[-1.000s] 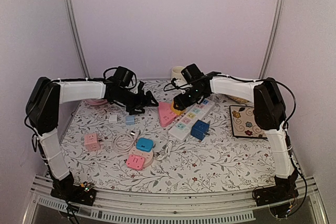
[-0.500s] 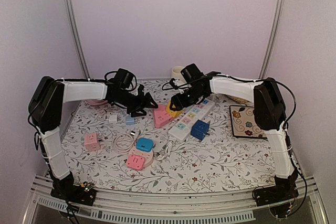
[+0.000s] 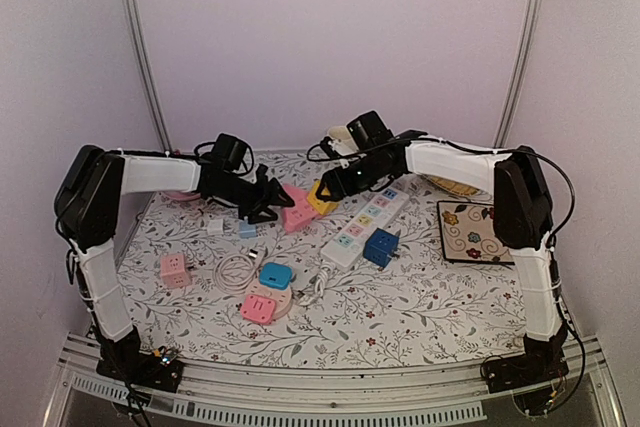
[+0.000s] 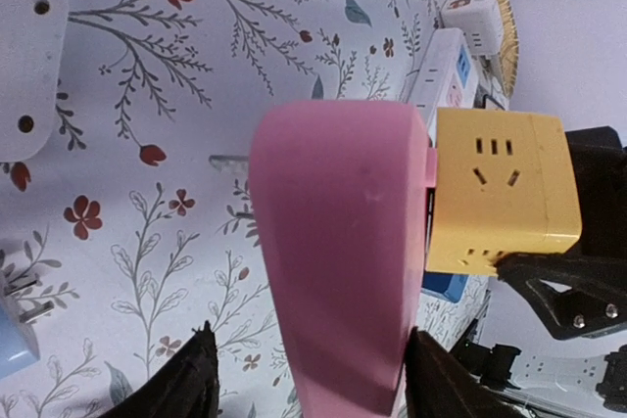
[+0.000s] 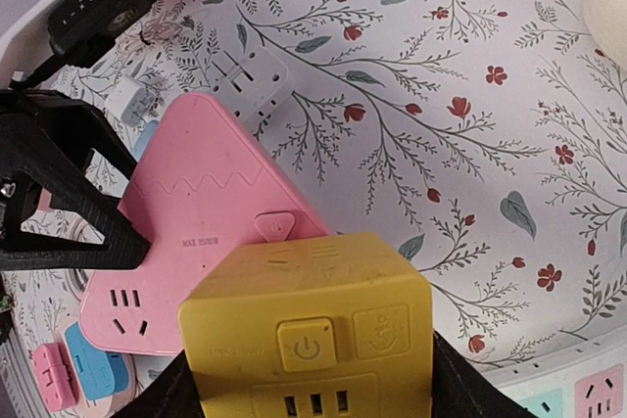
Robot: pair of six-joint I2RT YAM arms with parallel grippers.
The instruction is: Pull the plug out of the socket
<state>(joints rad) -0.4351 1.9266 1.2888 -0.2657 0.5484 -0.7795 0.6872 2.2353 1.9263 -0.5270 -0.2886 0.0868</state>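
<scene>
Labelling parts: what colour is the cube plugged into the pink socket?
Yellow; the cube shows best in right wrist view.

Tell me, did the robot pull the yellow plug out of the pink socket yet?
Not yet. Done: the right gripper is shut on the yellow plug. In hand: the left gripper has its fingers on either side of the pink socket, though it isn't clear whether the grip is firm. Left: the yellow plug sits pressed against the pink socket, so the two have yet to be pulled apart.
</scene>
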